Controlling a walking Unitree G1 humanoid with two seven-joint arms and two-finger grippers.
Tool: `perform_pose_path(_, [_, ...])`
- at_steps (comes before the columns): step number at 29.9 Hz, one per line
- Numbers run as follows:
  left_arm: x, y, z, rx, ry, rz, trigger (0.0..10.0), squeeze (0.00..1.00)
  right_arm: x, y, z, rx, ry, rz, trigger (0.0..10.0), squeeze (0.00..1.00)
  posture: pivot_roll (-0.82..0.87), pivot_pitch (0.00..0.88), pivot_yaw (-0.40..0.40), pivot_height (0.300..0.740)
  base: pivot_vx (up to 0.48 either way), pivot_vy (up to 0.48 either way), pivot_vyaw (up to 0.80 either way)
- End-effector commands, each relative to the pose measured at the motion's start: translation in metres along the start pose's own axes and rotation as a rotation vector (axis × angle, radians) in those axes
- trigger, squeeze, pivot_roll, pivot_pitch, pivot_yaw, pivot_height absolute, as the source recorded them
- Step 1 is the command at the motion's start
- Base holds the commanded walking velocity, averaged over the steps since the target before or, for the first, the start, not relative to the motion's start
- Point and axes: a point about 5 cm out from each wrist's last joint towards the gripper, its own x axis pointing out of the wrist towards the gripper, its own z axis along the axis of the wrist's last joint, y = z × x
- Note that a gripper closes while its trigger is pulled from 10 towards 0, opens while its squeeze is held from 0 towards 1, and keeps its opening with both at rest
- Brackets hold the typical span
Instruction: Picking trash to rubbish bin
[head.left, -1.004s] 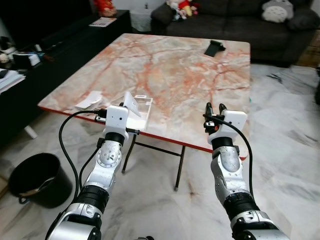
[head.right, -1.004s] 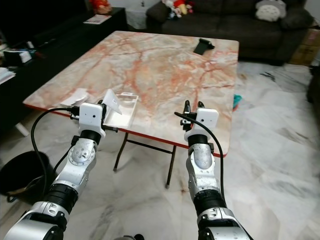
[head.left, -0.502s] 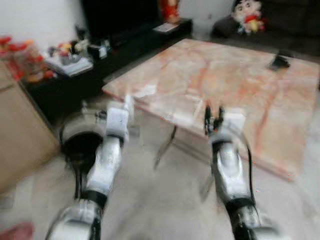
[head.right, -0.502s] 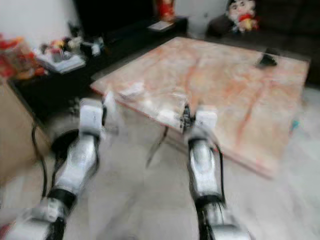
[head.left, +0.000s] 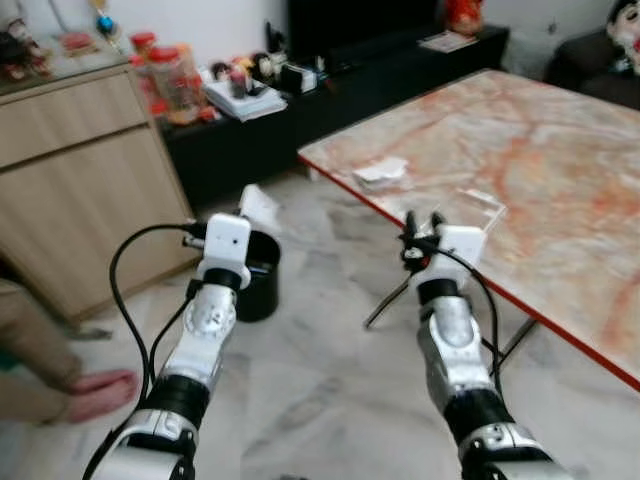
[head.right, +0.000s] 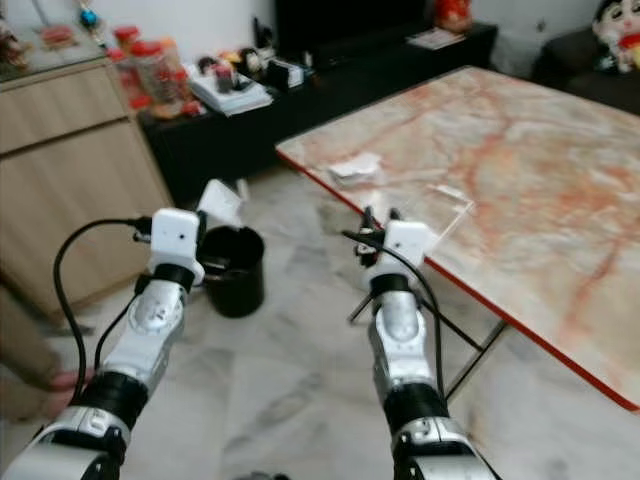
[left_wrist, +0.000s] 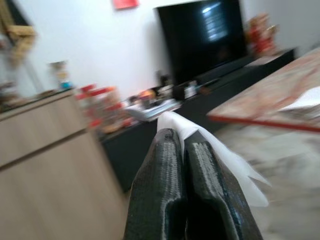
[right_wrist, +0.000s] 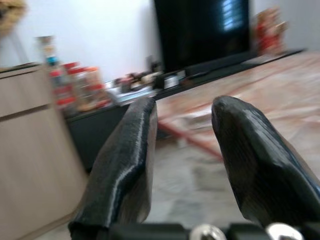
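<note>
Left end effector (left_wrist: 182, 150) pinched tight on white paper scrap (left_wrist: 220, 155), held raised above floor, just beside and above black rubbish bin (head.left: 256, 275). Right end effector (right_wrist: 182, 145) fingers parted wide, holding nothing, near red edge of marble surface (head.left: 560, 170). White paper (head.left: 381, 172) and clear plastic tray (head.left: 478, 203) lie on surface near edge. Person's foot (head.left: 95, 388) on floor, left.
</note>
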Motion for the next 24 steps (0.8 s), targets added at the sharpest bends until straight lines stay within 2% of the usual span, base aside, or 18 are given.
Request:
perform_pose_path(1, [-0.003,0.002,-0.004,0.002,0.018,0.002,10.0,0.0,0.0,-0.001,-0.001,0.0,0.008,0.003,10.0,0.0,0.17,0.0,0.057,0.74,0.0,0.0,0.8])
perform_pose_path(7, [-0.01,0.008,-0.013,0.027,0.056,-0.021,10.0,0.0,-0.002,0.001,-0.005,-0.001,0.031,0.018,10.0,0.0,0.18,0.0,0.053,0.74,0.0,0.0,0.8])
perform_pose_path(11, [-0.025,0.015,-0.041,0.071,0.183,-0.085,10.0,0.0,-0.007,0.006,-0.018,0.013,0.101,0.058,10.0,0.0,0.18,0.0,0.053,0.74,0.0,0.0,0.77])
perform_pose_path(12, [-0.032,0.018,-0.053,0.081,0.247,-0.095,10.0,0.0,-0.01,0.006,-0.027,0.023,0.154,0.058,10.0,0.0,0.18,0.0,0.053,0.74,0.0,0.0,0.0])
perform_pose_path(13, [-0.032,0.018,-0.053,0.081,0.247,-0.095,10.0,0.0,-0.01,0.006,-0.027,0.023,0.154,0.058,10.0,0.0,0.18,0.0,0.053,0.74,0.0,0.0,0.0])
perform_pose_path(14, [-0.037,0.021,-0.06,0.087,0.287,-0.101,10.0,0.0,-0.013,0.005,-0.032,0.034,0.189,0.057,10.0,0.0,0.18,0.0,0.054,0.74,0.0,0.0,0.0])
perform_pose_path(16, [-0.053,0.03,-0.08,0.076,0.404,-0.08,10.0,0.0,-0.024,0.003,-0.051,0.005,0.293,0.055,10.0,0.0,0.17,0.0,0.052,0.74,0.0,0.0,0.0])
perform_pose_path(17, [-0.065,0.036,-0.093,0.037,0.503,-0.06,10.0,0.0,-0.035,0.002,-0.064,0.009,0.366,0.065,10.0,0.0,0.17,0.0,0.052,0.74,0.0,0.0,0.0])
perform_pose_path(18, [-0.075,0.042,-0.102,0.011,0.56,-0.035,10.0,0.0,-0.048,-0.001,-0.077,-0.015,0.441,0.074,10.0,0.0,0.17,0.0,0.047,0.74,0.0,0.0,0.0])
perform_pose_path(19, [-0.075,0.042,-0.102,0.011,0.56,-0.035,10.0,0.0,-0.048,-0.001,-0.077,-0.015,0.441,0.074,10.0,0.0,0.17,0.0,0.047,0.74,0.0,0.0,0.0])
perform_pose_path(20, [-0.086,0.048,-0.11,-0.002,0.613,-0.014,10.0,0.0,-0.062,-0.005,-0.09,-0.005,0.513,0.061,10.0,0.0,0.18,0.0,0.044,0.74,0.0,0.0,0.0])
perform_pose_path(23, [-0.106,0.055,-0.123,0.002,0.71,0.013,10.0,0.0,-0.086,-0.012,-0.109,-0.006,0.639,0.03,10.0,0.0,0.18,0.0,0.041,0.74,0.0,0.0,0.0])
perform_pose_path(24, [-0.107,0.056,-0.124,0.004,0.718,0.016,10.0,0.0,-0.089,-0.013,-0.111,-0.005,0.65,0.028,10.0,0.0,0.18,0.0,0.041,0.74,0.0,0.0,0.0])
